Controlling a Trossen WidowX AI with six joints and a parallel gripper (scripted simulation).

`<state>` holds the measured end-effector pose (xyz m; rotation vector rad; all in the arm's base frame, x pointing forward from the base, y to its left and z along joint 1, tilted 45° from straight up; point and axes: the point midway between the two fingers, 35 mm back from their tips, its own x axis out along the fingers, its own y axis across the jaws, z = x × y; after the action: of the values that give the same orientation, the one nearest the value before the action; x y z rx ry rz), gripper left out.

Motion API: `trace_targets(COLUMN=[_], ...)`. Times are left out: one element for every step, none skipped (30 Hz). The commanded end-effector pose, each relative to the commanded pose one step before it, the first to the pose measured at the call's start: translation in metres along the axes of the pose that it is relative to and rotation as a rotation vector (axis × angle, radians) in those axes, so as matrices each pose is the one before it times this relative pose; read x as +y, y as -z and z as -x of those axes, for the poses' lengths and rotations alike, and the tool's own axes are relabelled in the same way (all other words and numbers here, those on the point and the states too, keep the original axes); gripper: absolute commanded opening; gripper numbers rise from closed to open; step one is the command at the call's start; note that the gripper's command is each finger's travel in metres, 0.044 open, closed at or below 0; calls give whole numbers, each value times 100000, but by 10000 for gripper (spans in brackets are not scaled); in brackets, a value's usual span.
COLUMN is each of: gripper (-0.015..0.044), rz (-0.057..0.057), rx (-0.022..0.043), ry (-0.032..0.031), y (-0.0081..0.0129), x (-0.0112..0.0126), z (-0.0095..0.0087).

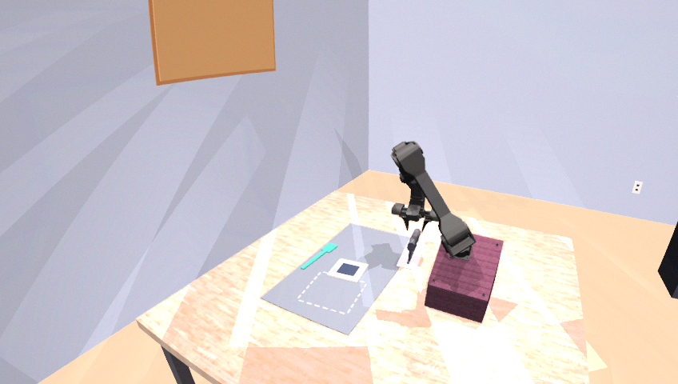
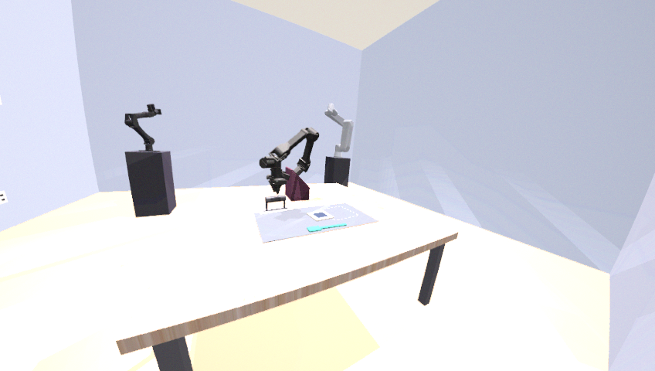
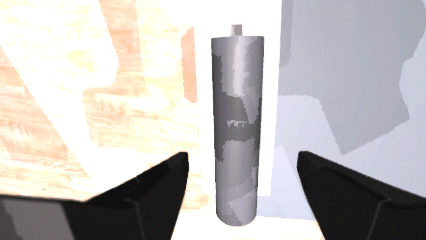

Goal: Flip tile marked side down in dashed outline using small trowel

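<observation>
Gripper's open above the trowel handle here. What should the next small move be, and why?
Probably lower straight down, then close. The gripper is open with a finger on each side of the handle, touching nothing, and the tile lies marked side up outside the dashed outline.

Dark grey jointed arm (image 1: 430, 190), black wedge-shaped fingers

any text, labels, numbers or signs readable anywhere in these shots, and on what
None: no words, numbers or brand marks can be read in any view.
Tile: a plain dark blue square on white, no lettering.
Orange board on the wall: blank.
Mat: only a white dashed outline.
Trowel handle between the open gripper fingers: bare grey.
</observation>
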<state>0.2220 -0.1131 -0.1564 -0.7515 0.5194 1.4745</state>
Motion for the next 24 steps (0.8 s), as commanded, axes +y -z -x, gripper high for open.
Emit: trace_targets(gripper=[270,270,270,270,270,270,270,270,270,270,270,270,270,270,270,270,270,270,270,270,270,270,270,270], rz=[-69,0,0,0,1,1,1,1,1,2,2,2,2,2,2,3,3,3,3,3,3,3,2,1], rx=[-435,5,4,3,2,1,1,0,-1,-2,-3,-4,-4,-5,-6,-7,-8,-9,-10,-10,-11,-10,-6,-2], ry=[-654,6,6,6,6,6,6,6,6,6,6,6,6,6,6,6,6,6,6,6,6,4,3,1], y=[85,4,4,3,2,2,1,0,0,-1,-2,-2,-3,-4,-4,-5,-6,-6,-7,-8,-8,-7,-4,-1], x=[296,-10,-9,-8,-7,-7,-6,-5,-5,-4,-3,-2,-2,-1,0,1,1,2,3,3,4,4,3,1], z=[-865,-163,-163,-163,-163,-163,-163,-162,-162,-162,-162,-161,-161,-161,-161,-161,-160,-160,-160,-160,-159,-126,-75,-25])
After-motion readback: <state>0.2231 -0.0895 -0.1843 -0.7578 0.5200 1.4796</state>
